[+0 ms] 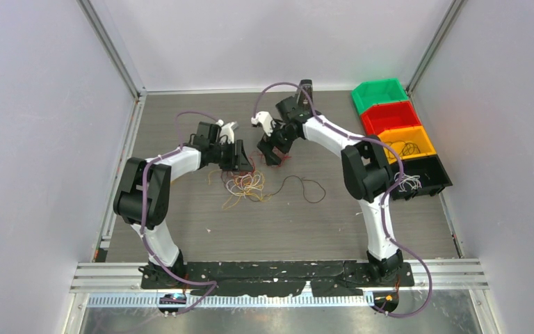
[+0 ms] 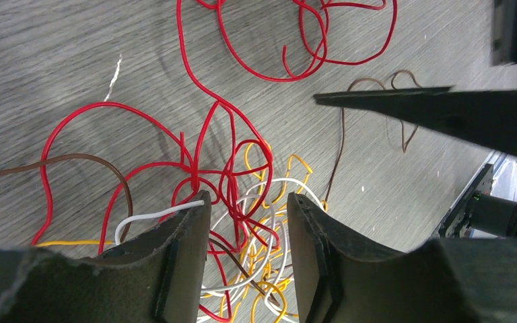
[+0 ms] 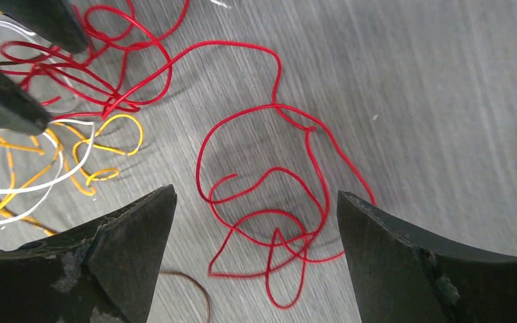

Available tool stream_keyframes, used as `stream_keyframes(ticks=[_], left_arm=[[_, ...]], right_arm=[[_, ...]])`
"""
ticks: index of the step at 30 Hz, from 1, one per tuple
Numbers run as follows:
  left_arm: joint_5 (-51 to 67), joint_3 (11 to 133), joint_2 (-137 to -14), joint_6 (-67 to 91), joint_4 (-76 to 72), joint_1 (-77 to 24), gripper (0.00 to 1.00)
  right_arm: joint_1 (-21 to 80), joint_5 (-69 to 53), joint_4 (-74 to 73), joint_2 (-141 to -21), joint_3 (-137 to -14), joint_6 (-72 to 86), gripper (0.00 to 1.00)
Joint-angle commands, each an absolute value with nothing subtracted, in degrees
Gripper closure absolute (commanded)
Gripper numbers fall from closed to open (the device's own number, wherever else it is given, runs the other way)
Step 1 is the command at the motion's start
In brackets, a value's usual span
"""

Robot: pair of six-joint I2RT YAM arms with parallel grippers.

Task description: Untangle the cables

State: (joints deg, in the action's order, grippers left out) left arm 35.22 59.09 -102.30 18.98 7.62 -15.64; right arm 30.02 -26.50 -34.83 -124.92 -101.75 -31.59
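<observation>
A tangle of red, yellow, orange and white cables (image 1: pixel 245 185) lies mid-table. My left gripper (image 1: pixel 242 164) hovers low over it. In the left wrist view the left gripper (image 2: pixel 248 200) is open, with the tangle (image 2: pixel 269 269) on the table between and below its fingers, none gripped. My right gripper (image 1: pixel 272 156) is just right of it. In the right wrist view the right gripper (image 3: pixel 256 195) is open above a loose red cable (image 3: pixel 307 129) coiled flat on the table. A dark brown cable (image 1: pixel 314 202) lies in a loop right of the tangle.
Four bins stand in a row at the right: green (image 1: pixel 379 94), red (image 1: pixel 391 115), orange (image 1: pixel 417 147) holding a dark wire, and black (image 1: pixel 427 177) with pale wires at its near corner. White walls enclose the grey wood-grain table (image 1: pixel 201 229).
</observation>
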Motion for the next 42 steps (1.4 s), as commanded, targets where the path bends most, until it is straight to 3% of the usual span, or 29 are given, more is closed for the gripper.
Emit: stream_keyframes(ticks=[1, 3, 5, 8, 10, 11, 13, 22, 24, 27, 30, 42], left_arm=[[33.6, 61.68, -102.87, 17.82, 8.88, -15.64, 0.52], [32.35, 61.87, -102.85, 17.49, 10.01, -15.64, 0.5], [30.6, 61.92, -102.66, 16.86, 11.37, -15.63, 0.49], [27.56, 61.84, -102.17, 15.06, 14.42, -15.62, 0.48], [26.24, 61.87, -101.76, 13.55, 17.21, -15.64, 0.47], [25.46, 61.9, -101.53, 12.81, 18.84, -15.64, 0.47], [23.54, 61.38, -100.82, 11.24, 21.68, -15.64, 0.46], [19.62, 60.76, -100.15, 11.76, 27.24, -14.39, 0.48], [19.35, 60.88, -100.14, 11.86, 28.21, -14.06, 0.45], [19.38, 60.59, -100.08, 12.32, 28.49, -13.36, 0.32], [20.06, 60.72, -100.43, 12.62, 28.58, -12.65, 0.28], [32.78, 58.51, -91.98, 8.59, 22.43, -11.96, 0.22]], right_arm=[[32.32, -19.48, -34.58, -127.25, -105.06, -32.02, 0.03], [32.69, -15.91, -33.46, -128.04, -104.96, -31.44, 0.01], [32.85, -12.67, -32.56, -128.49, -104.76, -30.75, 0.11], [33.08, -9.97, -32.67, -128.43, -105.19, -30.96, 0.36], [33.04, -7.8, -33.59, -128.41, -105.91, -31.65, 0.57], [32.96, -6.41, -33.98, -128.32, -106.13, -31.78, 0.76], [32.4, -5.54, -34.57, -127.07, -106.32, -31.64, 0.92], [24.57, -9.83, -33.76, -109.85, -106.8, -24.29, 0.95], [22.33, -9.5, -33.55, -106.18, -106.6, -23.51, 0.95], [18.61, -9.03, -33.58, -100.89, -106.14, -22.31, 0.95], [16.0, -8.83, -33.42, -96.83, -105.92, -20.93, 0.95], [3.3, -21.96, -38.75, -87.55, -108.41, -19.86, 0.95]])
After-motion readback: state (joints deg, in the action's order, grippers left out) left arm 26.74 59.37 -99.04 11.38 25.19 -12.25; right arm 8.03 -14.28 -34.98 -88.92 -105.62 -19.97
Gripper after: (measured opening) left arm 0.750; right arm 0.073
